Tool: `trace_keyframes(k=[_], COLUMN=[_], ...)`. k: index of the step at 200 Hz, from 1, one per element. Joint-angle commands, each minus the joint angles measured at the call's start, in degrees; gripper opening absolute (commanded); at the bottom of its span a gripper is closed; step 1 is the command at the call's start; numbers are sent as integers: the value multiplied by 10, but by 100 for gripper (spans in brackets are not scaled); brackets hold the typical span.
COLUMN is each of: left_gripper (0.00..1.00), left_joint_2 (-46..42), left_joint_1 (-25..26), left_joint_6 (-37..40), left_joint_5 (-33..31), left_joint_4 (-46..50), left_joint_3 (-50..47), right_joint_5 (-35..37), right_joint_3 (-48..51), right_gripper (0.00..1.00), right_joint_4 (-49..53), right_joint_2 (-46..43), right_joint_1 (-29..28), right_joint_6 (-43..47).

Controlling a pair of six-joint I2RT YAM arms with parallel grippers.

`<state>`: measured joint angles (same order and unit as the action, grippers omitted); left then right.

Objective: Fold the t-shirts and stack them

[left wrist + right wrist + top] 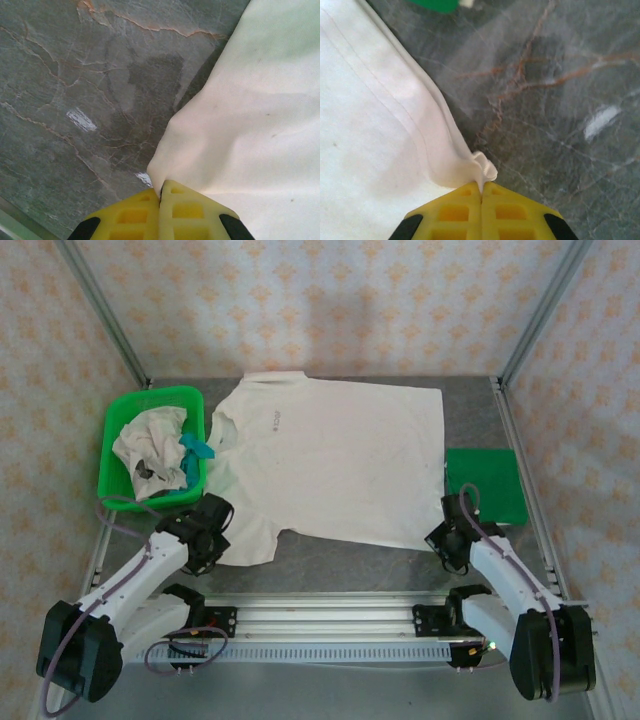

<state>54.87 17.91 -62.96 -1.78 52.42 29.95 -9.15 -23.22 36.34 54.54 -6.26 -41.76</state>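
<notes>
Along the near edge of the worktop [330, 565], both arms reach forward from their bases, forearms low and angled inward toward the middle. The left gripper [160, 192] has its yellow fingers [135, 215] pressed together on the edge of the spread shirt [340, 465], at the near sleeve toward the near left corner. The right gripper [481, 189] is pinched closed on the near hem corner, where the cloth bunches into a small peak at the fingertips. Bare grey veined stone lies beside each gripper.

The spread shirt lies flat across the middle of the worktop, its long axis running left to right, collar toward the left edge and hem toward the right, with a small dark print [277, 421] by the collar.

Against the left edge stands a basket [150, 398], just beside the collar, holding a crumpled shirt [150, 445] and a teal shirt [195, 448]. By the right edge a mat [490, 480] lies just beside the hem
</notes>
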Motion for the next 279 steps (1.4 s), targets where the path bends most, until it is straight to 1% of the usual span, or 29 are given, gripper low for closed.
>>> trace_keyframes(k=[1, 33, 56, 75, 95, 131, 149, 179, 223, 253, 279], left_gripper=[0, 0, 0, 0, 0, 0, 0, 0, 0, 0, 0], left_joint_2=[-14, -16, -24, -38, -48, -41, -27, 46, 126, 181, 218], left_joint_1=[1, 1, 1, 1, 1, 2, 2, 2, 1, 1, 1], left_joint_6=[5, 15, 21, 24, 30, 41, 56, 106, 159, 184, 214], left_joint_5=[-22, -33, -45, -57, -54, -46, -58, -78, -119, -131, -139], left_joint_4=[11, 47, 86, 121, 149, 176, 167, 155, 124, 111, 88], left_joint_3=[23, 62, 99, 126, 151, 191, 217, 293, 366, 410, 445], right_joint_5=[48, 64, 63, 67, 58, 85, 105, 100, 98, 92, 93], right_joint_3=[-23, -53, -58, -57, -63, -123, -155, -191, -205, -206, -217], right_gripper=[0, 0, 0, 0, 0, 0, 0, 0, 0, 0, 0], right_joint_4=[-4, 30, 77, 116, 134, 179, 167, 127, 67, 20, -1], right_joint_2=[-5, -43, -75, -119, -156, -169, -157, -100, -52, -20, 12], right_joint_1=[12, 15, 15, 15, 15, 15, 15, 16, 19, 20, 22], right_joint_6=[47, 64, 51, 31, 10, 18, 45, 86, 117, 124, 141])
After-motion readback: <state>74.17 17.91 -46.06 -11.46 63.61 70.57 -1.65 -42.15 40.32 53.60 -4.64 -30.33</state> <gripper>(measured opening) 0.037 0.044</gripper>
